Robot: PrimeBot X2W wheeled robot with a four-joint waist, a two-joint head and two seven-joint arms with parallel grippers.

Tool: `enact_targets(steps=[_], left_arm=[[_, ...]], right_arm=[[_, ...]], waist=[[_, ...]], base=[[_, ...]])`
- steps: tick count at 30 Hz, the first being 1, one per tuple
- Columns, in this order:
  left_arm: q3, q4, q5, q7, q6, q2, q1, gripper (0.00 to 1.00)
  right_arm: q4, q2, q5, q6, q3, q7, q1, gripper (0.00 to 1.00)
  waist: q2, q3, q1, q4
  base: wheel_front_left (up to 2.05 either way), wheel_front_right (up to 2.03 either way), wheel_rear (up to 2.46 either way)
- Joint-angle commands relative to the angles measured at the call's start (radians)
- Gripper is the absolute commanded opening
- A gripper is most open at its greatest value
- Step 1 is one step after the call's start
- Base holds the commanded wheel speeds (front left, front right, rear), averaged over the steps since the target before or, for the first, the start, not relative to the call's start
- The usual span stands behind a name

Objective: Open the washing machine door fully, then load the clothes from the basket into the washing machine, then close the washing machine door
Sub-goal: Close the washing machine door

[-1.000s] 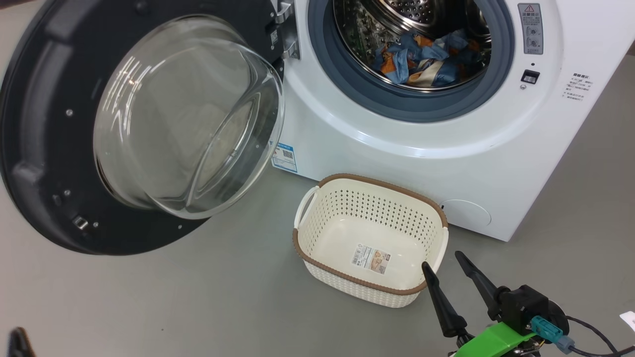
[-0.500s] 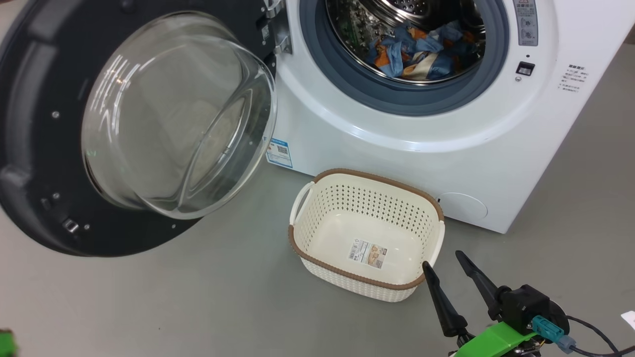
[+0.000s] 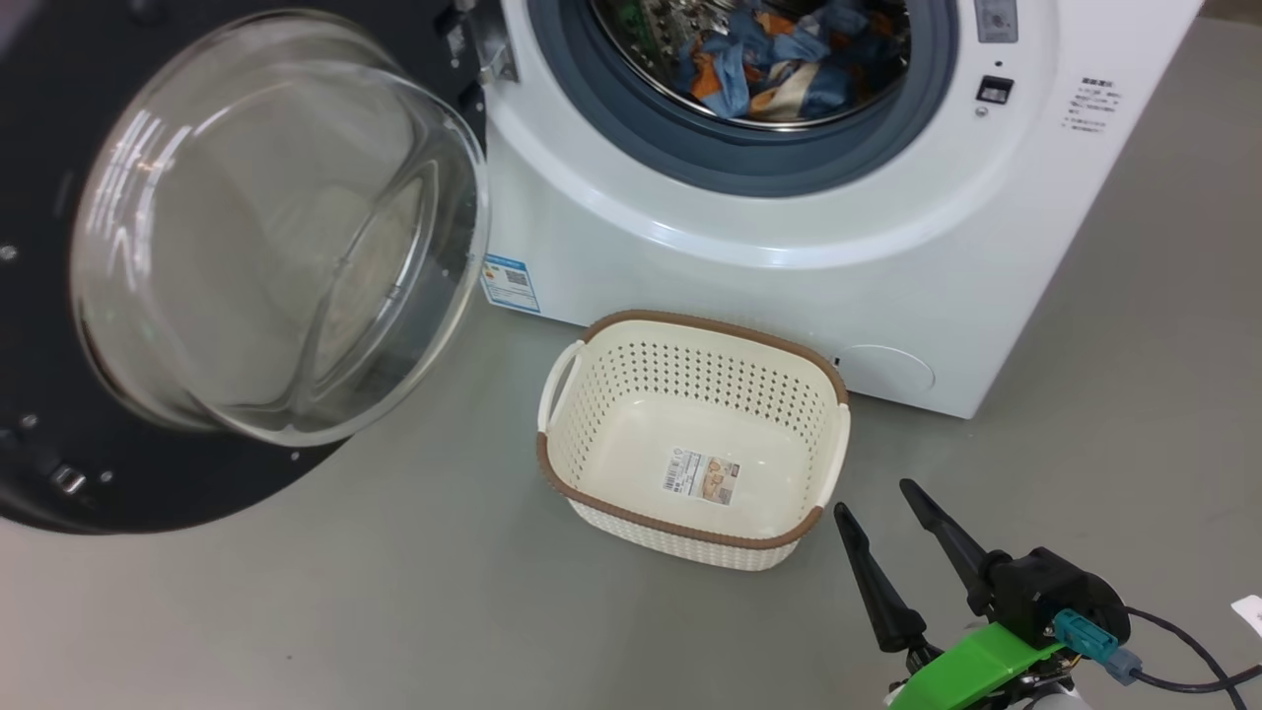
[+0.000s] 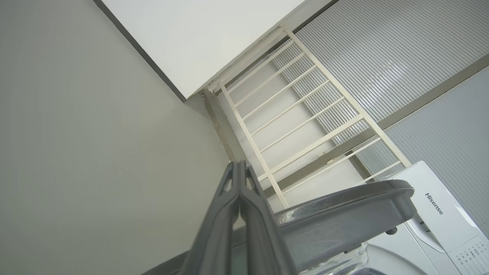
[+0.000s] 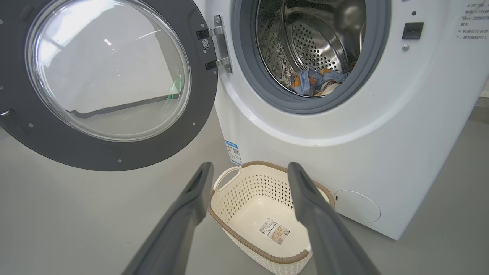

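The white washing machine (image 3: 749,256) stands with its black round door (image 3: 148,488) swung wide to the left, glass bowl facing me. The blue and orange clothes (image 3: 779,59) lie inside the steel drum, also visible as clothes (image 5: 317,82) in the right wrist view. On the floor in front sits the cream basket (image 3: 690,385), holding just its paper label. My right gripper (image 3: 874,500) hovers open just right of the basket, nothing between its fingers; the right wrist view frames the basket (image 5: 259,187) between them. My left gripper (image 4: 238,165) is shut and empty, beside the door's grey edge (image 4: 344,214).
Grey floor surrounds the machine. A white slatted rack (image 4: 301,114) leans by the wall behind the washer. A cable trails from my right wrist, and a white slip (image 3: 1250,611) lies at the right edge. A blue sticker (image 3: 510,283) marks the washer's lower front.
The head camera has moved, so washer, door and basket sit further left and higher in the picture. A bit of my left arm at the lower left has left the view.
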Motion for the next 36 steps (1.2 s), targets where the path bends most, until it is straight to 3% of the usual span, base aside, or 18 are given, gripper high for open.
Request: enact_targets(steps=[1,6,16,36], left_arm=[[0.035,-0.009,-0.014,0.015,-0.004,0.071,-0.034,0.00],[0.085,0.075,-0.084,0.050,0.009,0.106,-0.094,0.00],[0.178,0.141,-0.251,0.143,-0.003,0.110,-0.145,0.00],[0.122,0.042,-0.371,0.480,-0.008,0.080,-0.054,0.00]], right_arm=[[-0.025,-0.003,0.011,0.006,0.025,-0.012,-0.030,1.00],[-0.028,-0.014,0.012,0.006,0.026,-0.010,-0.043,1.00],[-0.046,-0.029,0.018,0.006,0.029,0.002,-0.061,1.00],[-0.036,-0.023,0.027,0.006,0.023,0.001,-0.057,1.00]], waist=[[-0.0001,0.014,0.0000,-0.019],[-0.0001,0.036,0.0000,-0.056],[-0.0001,0.071,0.0000,-0.122],[-0.0001,0.065,0.0000,-0.127]], base=[[0.00,0.00,0.00],[0.00,0.00,0.00],[0.00,0.00,0.00],[0.00,0.00,0.00]])
